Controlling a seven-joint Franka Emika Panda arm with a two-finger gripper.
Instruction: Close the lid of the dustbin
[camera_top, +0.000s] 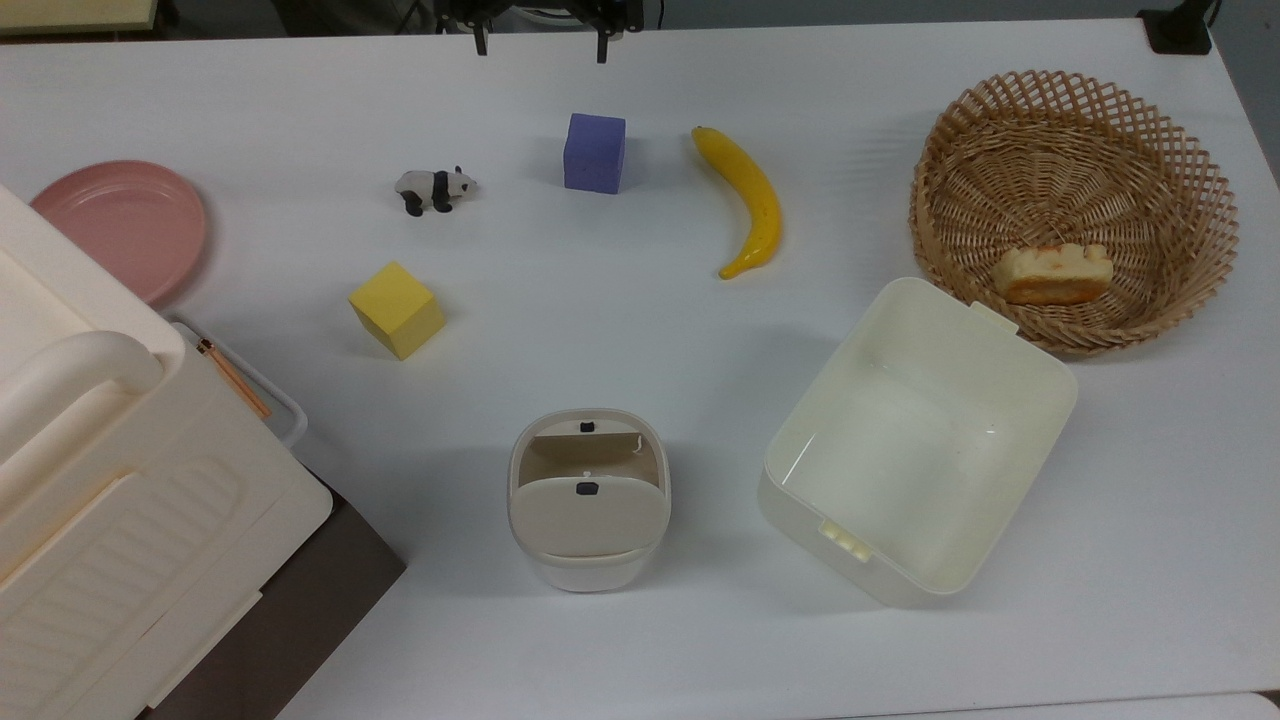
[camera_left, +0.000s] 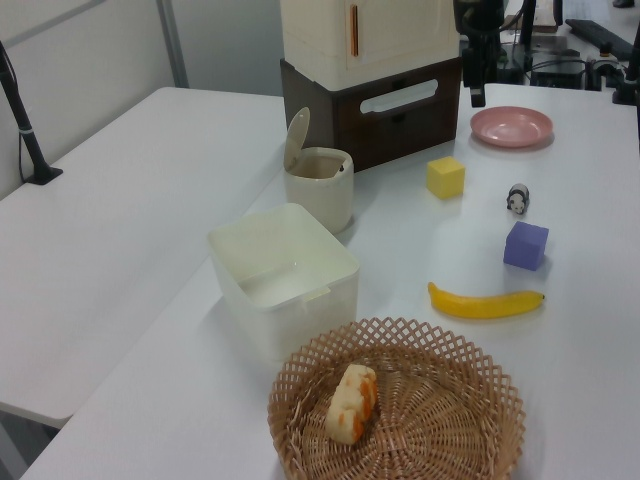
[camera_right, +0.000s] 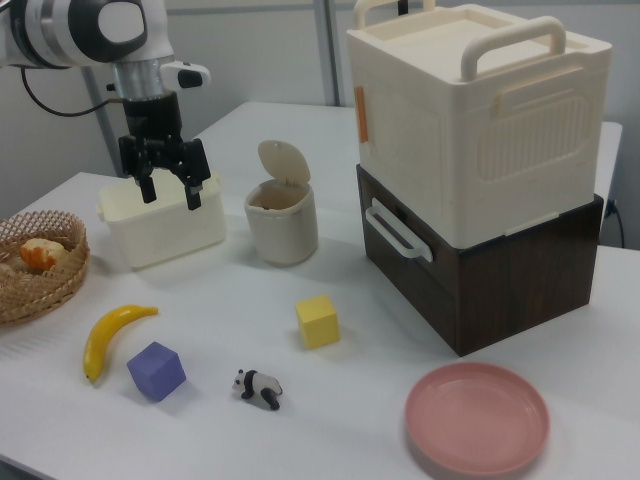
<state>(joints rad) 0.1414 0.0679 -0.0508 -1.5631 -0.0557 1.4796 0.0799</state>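
The dustbin (camera_top: 590, 572) is a small off-white tabletop bin near the front middle of the table. Its beige-grey lid (camera_top: 588, 515) is raised, and the opening behind it shows. In the left view the lid (camera_left: 296, 138) stands almost upright over the dustbin (camera_left: 322, 195). The right view shows the lid (camera_right: 284, 162) tilted back above the dustbin (camera_right: 281, 228). My gripper (camera_top: 541, 45) hangs open at the far edge of the table in the top view, well away from the bin. In the right view the gripper (camera_right: 171, 192) hovers in front of the cream tub, holding nothing.
A lidless cream tub (camera_top: 900, 440) stands right of the bin in the top view. A wicker basket (camera_top: 1075, 95) holds bread. A banana (camera_top: 745, 200), purple cube (camera_top: 594, 152), toy panda (camera_top: 434, 188), yellow cube (camera_top: 397, 309) and pink plate (camera_top: 120, 225) are spread around. A big cream box (camera_top: 120, 500) fills the top view's left.
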